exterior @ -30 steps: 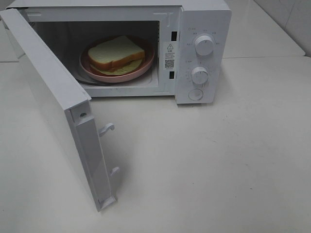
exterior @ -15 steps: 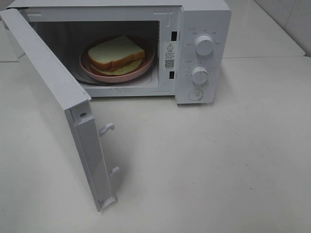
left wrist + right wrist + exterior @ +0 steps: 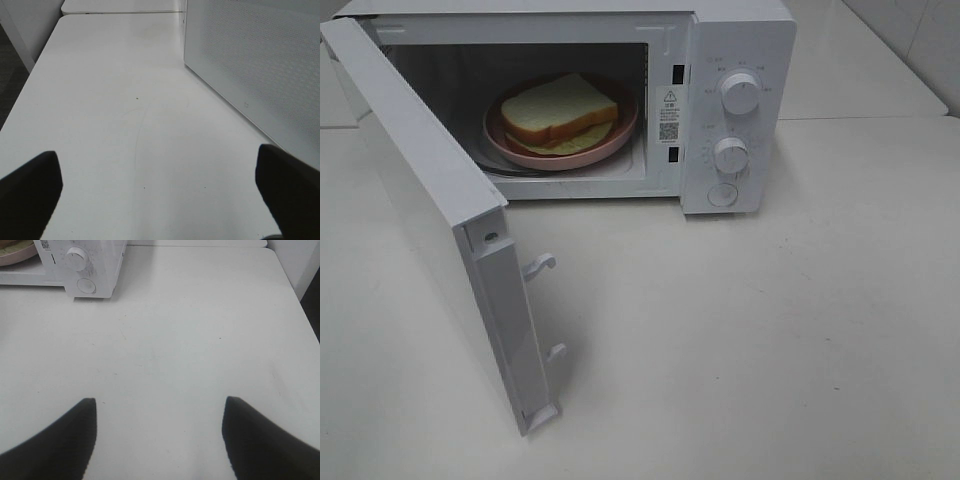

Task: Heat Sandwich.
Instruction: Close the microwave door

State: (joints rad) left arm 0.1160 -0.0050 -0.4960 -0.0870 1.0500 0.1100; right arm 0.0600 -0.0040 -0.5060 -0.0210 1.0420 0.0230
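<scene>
Heating step: sandwich (image 3: 558, 108) sits inside microwave (image 3: 740, 40); door (image 3: 430, 200) open.
Pincers: left pincer (image 3: 157, 162) and right pincer (image 3: 160, 405) both wide, empty.
Next: swing door shut, then turn knob (image 3: 731, 156).

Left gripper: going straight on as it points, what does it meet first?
Likely just the table; the way ahead of the left gripper looks free. The microwave door runs alongside, seemingly off that line.

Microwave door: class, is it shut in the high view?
No, the microwave door stands swung open, showing the sandwich on its pink plate inside.
</scene>
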